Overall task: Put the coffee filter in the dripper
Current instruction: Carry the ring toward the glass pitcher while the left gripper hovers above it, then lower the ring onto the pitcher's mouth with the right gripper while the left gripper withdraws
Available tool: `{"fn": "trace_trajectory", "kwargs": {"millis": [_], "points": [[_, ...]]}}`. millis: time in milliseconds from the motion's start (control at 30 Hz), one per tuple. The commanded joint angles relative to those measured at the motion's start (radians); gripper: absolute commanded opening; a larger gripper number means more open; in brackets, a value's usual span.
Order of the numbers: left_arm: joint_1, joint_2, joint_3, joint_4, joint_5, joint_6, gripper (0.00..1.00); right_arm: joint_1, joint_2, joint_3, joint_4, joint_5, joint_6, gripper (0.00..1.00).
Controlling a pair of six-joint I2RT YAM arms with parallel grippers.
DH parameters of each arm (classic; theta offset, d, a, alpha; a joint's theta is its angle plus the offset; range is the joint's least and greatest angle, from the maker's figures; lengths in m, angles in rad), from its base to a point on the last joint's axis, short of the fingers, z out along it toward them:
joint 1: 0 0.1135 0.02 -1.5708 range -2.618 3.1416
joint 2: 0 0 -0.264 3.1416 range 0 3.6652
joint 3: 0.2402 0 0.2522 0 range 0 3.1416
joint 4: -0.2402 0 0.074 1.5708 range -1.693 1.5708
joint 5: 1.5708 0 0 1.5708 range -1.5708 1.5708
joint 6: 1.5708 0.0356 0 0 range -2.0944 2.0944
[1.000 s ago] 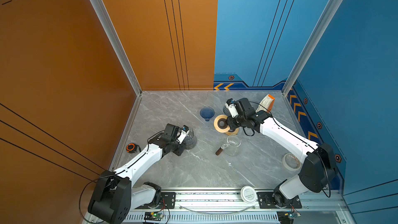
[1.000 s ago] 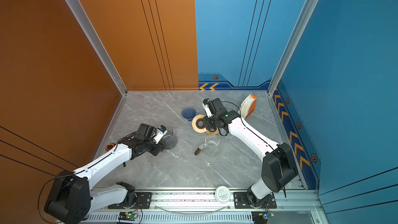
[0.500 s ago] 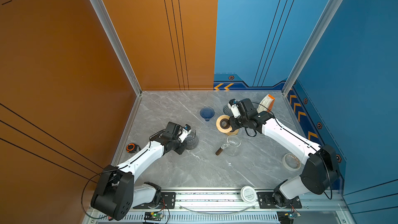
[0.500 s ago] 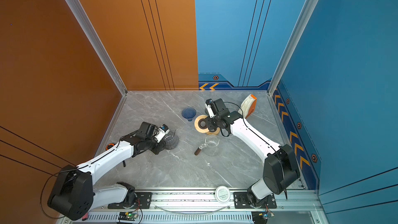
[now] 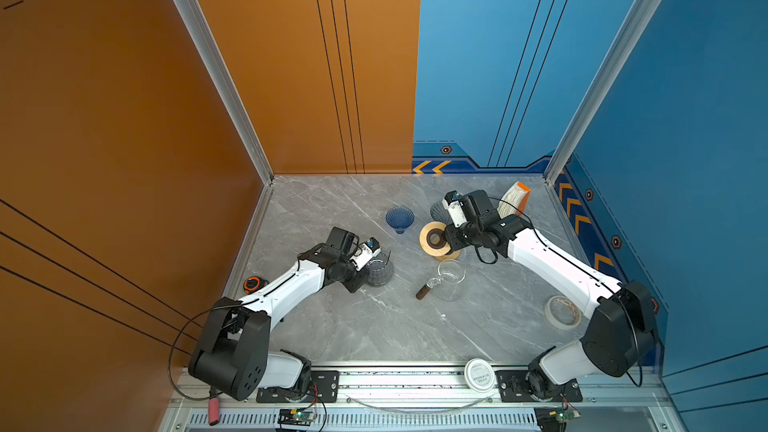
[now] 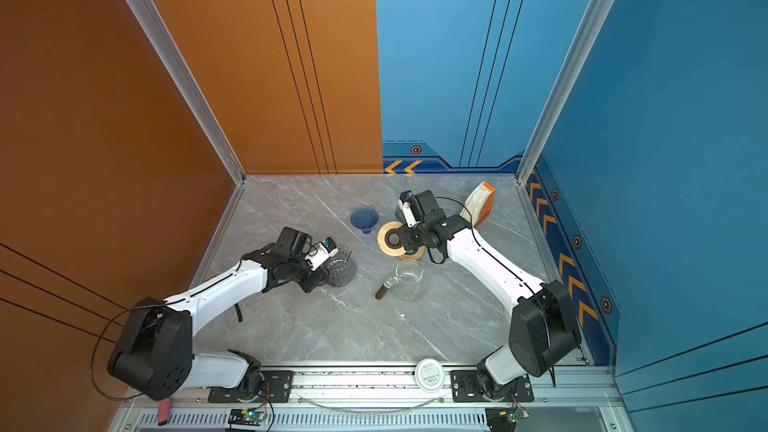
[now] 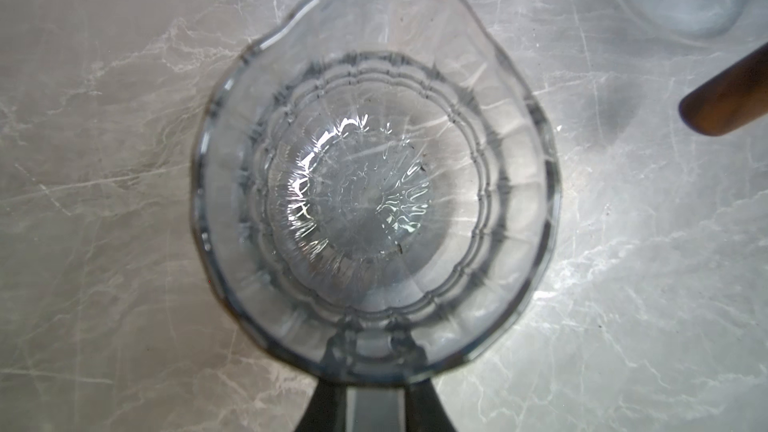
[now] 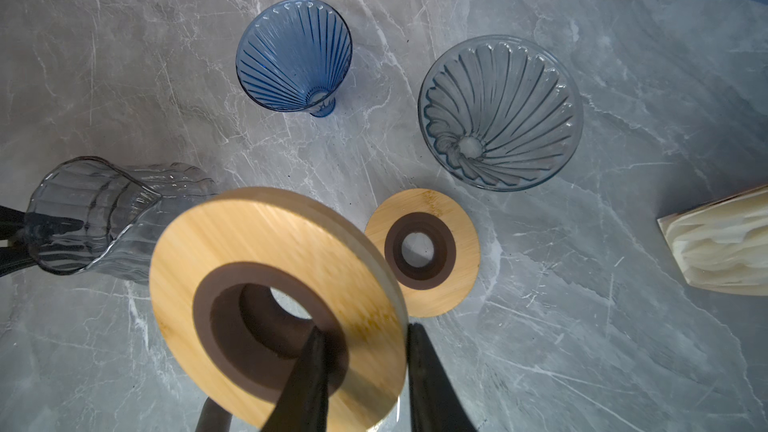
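The right wrist view shows my right gripper (image 8: 365, 330) pinching the wooden ring (image 8: 266, 234); at 8 o'clock, left gripper (image 7: 372, 351) — wider before — clamps glass server (image 7: 353, 201).

A grey marble-patterned tabletop (image 5: 374, 326) spreads beneath both grippers. Beyond the left gripper (image 5: 362, 277) and along its outer side rise orange wall panels (image 5: 291, 56) crossed by thin black lines. Beyond the right gripper (image 5: 449, 238) and along its outer side the panels are blue (image 5: 498, 56), with orange chevrons (image 5: 432, 167) low down. Aluminium posts (image 5: 209, 56) stand at the far corners, and an aluminium rail (image 5: 395, 380) edges the table behind both grippers. The light is even, with soft shadows.
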Motion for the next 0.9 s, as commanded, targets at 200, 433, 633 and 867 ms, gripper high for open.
{"fn": "trace_trajectory", "kwargs": {"millis": [200, 433, 633, 867], "points": [[-0.032, 0.055, 0.046, 0.061, 0.044, 0.036, 0.27, 0.005, 0.028, 0.079, -0.097, -0.036, -0.012, 0.0], [-0.036, -0.002, 0.028, 0.092, 0.018, 0.025, 0.48, 0.032, 0.088, 0.166, -0.167, -0.044, -0.001, 0.0], [-0.033, -0.092, 0.01, 0.13, 0.007, -0.018, 0.71, 0.077, 0.164, 0.286, -0.256, -0.047, 0.009, 0.0], [-0.01, -0.244, 0.002, 0.134, -0.035, -0.077, 0.85, 0.126, 0.268, 0.467, -0.361, -0.038, 0.072, 0.0]]}}
